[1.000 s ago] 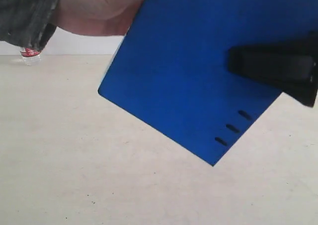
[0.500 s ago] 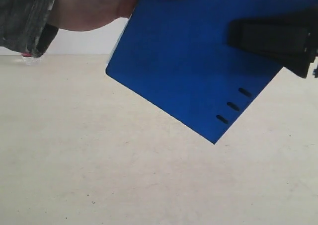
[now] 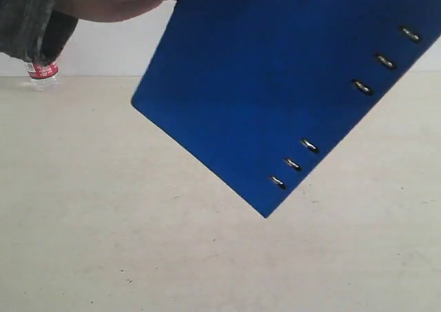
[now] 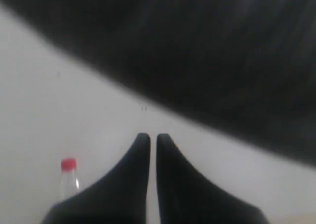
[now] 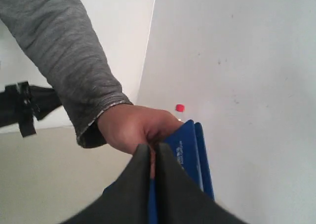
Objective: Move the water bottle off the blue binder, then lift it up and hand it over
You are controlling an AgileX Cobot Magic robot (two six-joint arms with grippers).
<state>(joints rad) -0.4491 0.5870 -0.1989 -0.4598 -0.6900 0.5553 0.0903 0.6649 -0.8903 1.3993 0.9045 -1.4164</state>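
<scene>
Blue binder (image 3: 275,85) up in air, tilted, held only by person's hand (image 5: 133,127). Water bottle (image 3: 43,73) upright on counter (image 3: 103,243), far left. My right tool (image 5: 153,152) and left tool (image 4: 149,137) both closed, empty. Risk: right tool close to hand, may bump fingers; binder may slip, fall on counter.

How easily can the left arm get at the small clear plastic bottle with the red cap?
Probably yes: the red-capped bottle stands upright on white table, but the person's forearm is partly between it and the left arm, whose shut jaws must open first.
</scene>
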